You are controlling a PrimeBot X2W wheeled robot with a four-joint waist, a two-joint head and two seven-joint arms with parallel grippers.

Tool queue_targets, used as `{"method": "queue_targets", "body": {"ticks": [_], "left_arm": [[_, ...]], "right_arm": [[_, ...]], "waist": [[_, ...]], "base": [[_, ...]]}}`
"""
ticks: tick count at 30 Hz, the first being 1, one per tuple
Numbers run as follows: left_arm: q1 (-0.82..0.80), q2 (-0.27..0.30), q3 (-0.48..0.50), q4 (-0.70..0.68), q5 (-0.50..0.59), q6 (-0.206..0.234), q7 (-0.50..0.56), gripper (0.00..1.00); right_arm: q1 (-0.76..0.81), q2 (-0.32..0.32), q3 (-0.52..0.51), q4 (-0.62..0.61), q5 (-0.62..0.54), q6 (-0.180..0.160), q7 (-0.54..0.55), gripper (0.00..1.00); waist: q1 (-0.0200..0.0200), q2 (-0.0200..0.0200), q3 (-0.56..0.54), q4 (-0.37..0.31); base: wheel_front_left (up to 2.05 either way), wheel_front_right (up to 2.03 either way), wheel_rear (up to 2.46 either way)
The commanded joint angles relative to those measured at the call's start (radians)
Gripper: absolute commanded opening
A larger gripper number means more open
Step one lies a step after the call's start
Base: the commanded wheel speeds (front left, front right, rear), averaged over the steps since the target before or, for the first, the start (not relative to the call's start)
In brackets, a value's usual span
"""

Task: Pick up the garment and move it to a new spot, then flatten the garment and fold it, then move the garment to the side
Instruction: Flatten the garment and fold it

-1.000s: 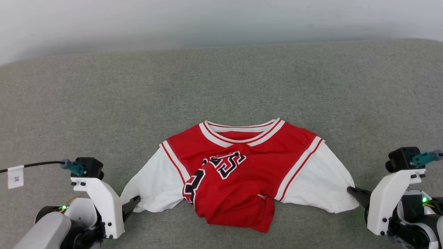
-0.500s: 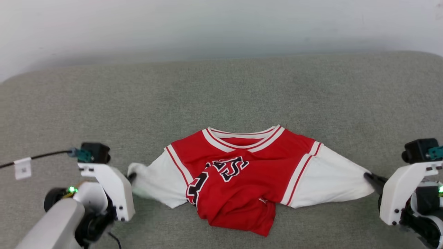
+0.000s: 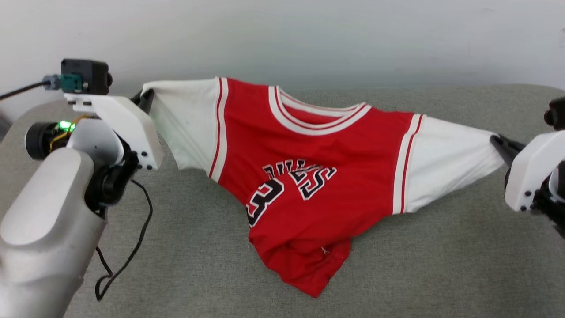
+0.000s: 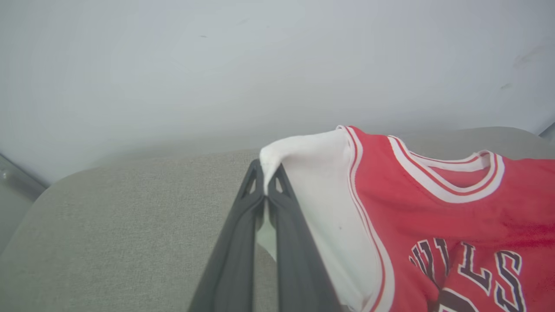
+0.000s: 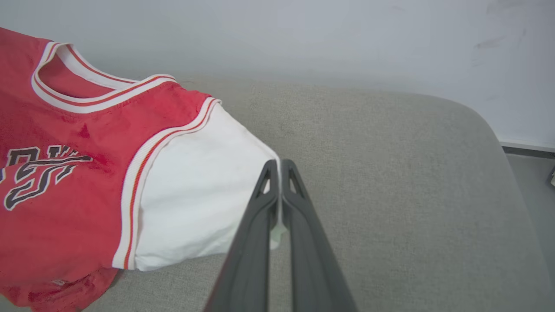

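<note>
Far left, the left gripper (image 4: 265, 184) has its fingers pinched tight on the tip of a white sleeve (image 3: 185, 119), carried high near the pale wall (image 3: 309, 35), with a black cable (image 3: 128, 251) trailing down onto the grey tabletop (image 3: 441, 265) below that arm. Moving across, the garment (image 3: 318, 176) hangs stretched between the two arms, red chest and black-and-white lettering facing up, collar (image 3: 318, 119) toward the wall. It slopes, high on the left and lower on the right. Its hem (image 3: 309, 269) sags in a bunched point that looks to rest on the tabletop. On to the right: the right gripper (image 5: 279, 173) is likewise clamped with no gap on the end of the other white sleeve (image 3: 450, 163), closer to the surface. Gripping both sleeve ends looks deliberate, since pulling them apart spreads the body and lets the fabric's weight draw out the crumple. This reads as the lift, with the move to a fresh spot ahead and flattening to come.
</note>
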Motion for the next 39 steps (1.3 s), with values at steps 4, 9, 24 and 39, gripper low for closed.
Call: {"method": "queue_targets", "body": {"ticks": [4,9,24,39], "left_arm": [[-0.127,-0.022,0.004,0.075,0.045,0.0,-0.049,0.0],[-0.298,-0.045,0.004,0.157,0.096,-0.015,-0.122,0.0],[-0.778,-0.045,0.02,0.353,0.231,-0.068,-0.397,0.0],[-1.008,-0.038,0.02,0.412,0.258,-0.095,-0.466,0.0]], "right_arm": [[-0.135,-0.014,0.011,0.053,-0.006,0.0,-0.041,0.0],[-0.32,-0.021,0.023,0.119,-0.031,0.0,-0.104,0.0],[-0.901,0.0,0.062,0.334,-0.158,0.0,-0.42,0.0],[-1.219,0.009,0.218,0.495,-0.159,0.0,-0.562,0.0]], "waist": [[0.0,-0.0001,0.033,-0.007],[0.0,-0.0001,0.115,-0.014],[0.0,-0.0001,0.356,-0.05],[0.0,-0.0001,0.513,-0.077]], "base": [[0.0,0.0,0.0],[0.0,0.0,0.0],[0.0,0.0,0.0],[0.0,0.0,0.0]]}}
